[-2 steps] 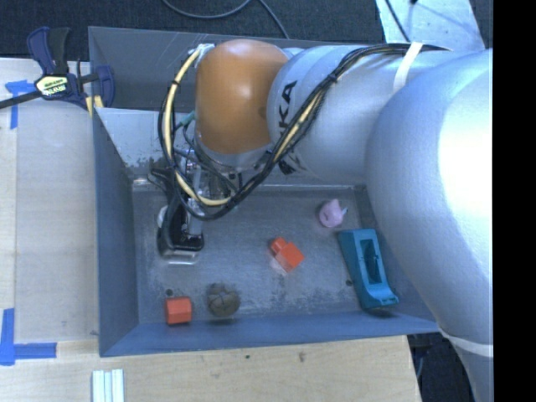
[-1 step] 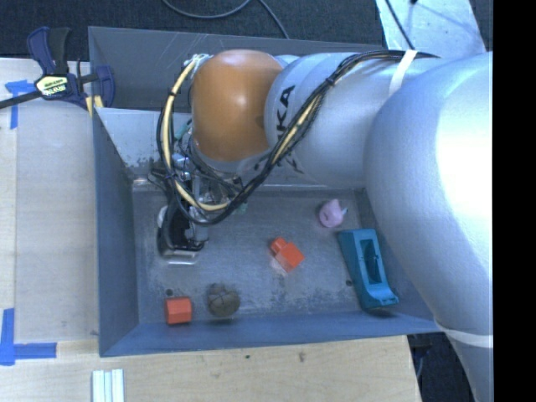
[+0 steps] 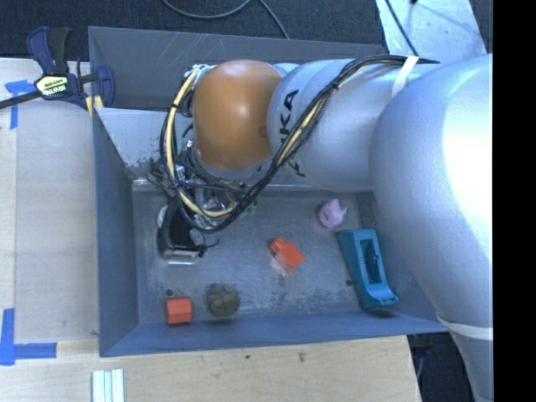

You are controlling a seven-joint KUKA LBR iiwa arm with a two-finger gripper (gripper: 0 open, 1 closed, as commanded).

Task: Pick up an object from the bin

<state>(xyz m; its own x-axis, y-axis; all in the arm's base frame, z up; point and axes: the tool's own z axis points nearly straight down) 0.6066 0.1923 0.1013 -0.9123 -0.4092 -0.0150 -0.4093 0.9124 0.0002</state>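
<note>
At the bin's left end, the tool (image 3: 180, 249): low over the grey floor, hanging under the orange wrist cover (image 3: 234, 115) and its looped cables.
Tool state: I cannot tell whether it is apart or together; the wrist and cables hide it, and I can make out no thing in it.
Nearest to the tool: a small red block (image 3: 178, 310), just nearside of the tool by the near wall, apart from it.
Next out: a grey-brown round lump (image 3: 222, 300), beside the block and a little right of the tool.
Farther right of the tool: an orange piece (image 3: 286, 254) lying alone on the floor.
Farthest from the tool: a small pink thing (image 3: 332, 214) and a long blue thing (image 3: 367, 268), both well to its right, close under the arm (image 3: 352, 132).
Progress: judging from this, nothing is lifted yet. The tool is down at floor level, so closing on a thing and raising it are left to do.
Surface: the bin (image 3: 113, 249) has a bare grey floor, speckled with dark crumbs.
Room: beyond the far wall from the tool, dark ground with a black cable (image 3: 209, 11) looping across it.
</note>
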